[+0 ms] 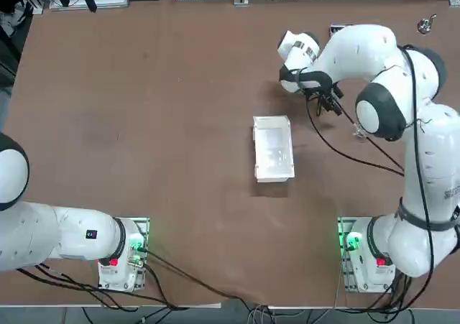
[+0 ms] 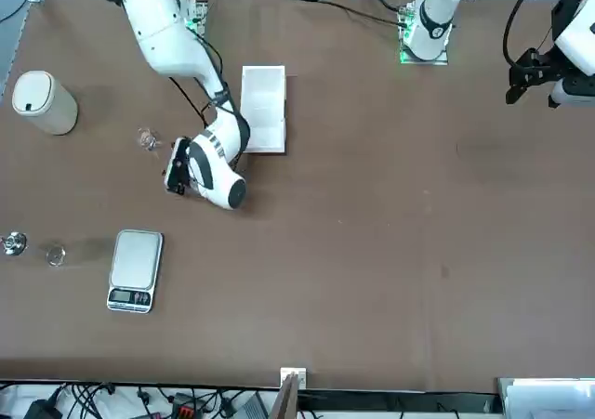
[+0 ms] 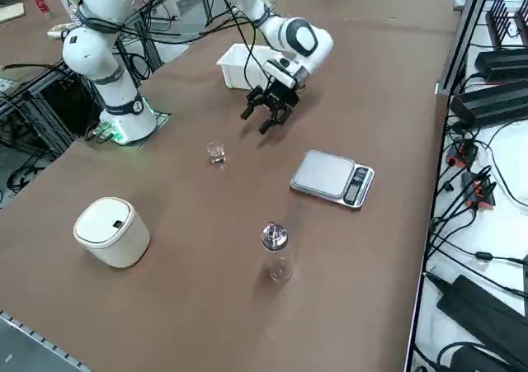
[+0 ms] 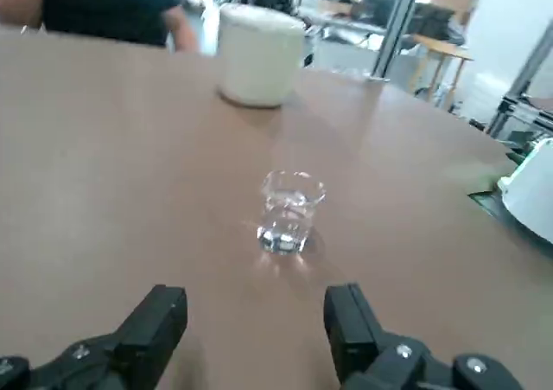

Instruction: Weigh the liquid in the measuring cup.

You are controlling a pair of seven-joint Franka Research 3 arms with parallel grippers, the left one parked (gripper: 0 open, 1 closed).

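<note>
The measuring cup [image 4: 289, 210] is a tiny clear glass standing upright on the brown table, with a little liquid glinting at its bottom. It also shows as the small clear cup [image 3: 216, 152] in the right side view and the cup [image 2: 147, 139] in the front view. My right gripper [image 4: 255, 321] hovers low over the table a short way from the cup, pointing at it. Its fingers [image 4: 160, 321] are open with nothing between them. The same gripper [image 3: 266, 116] sits between the white tray [image 3: 243, 65] and the cup. The grey scale [image 3: 332, 176] lies flat beyond them.
A white cylindrical canister [image 3: 111, 230] stands past the cup. A clear glass bottle with a shiny metal top stands near the scale. A person in a dark top [image 4: 104, 5] is at the table's far edge in the wrist view.
</note>
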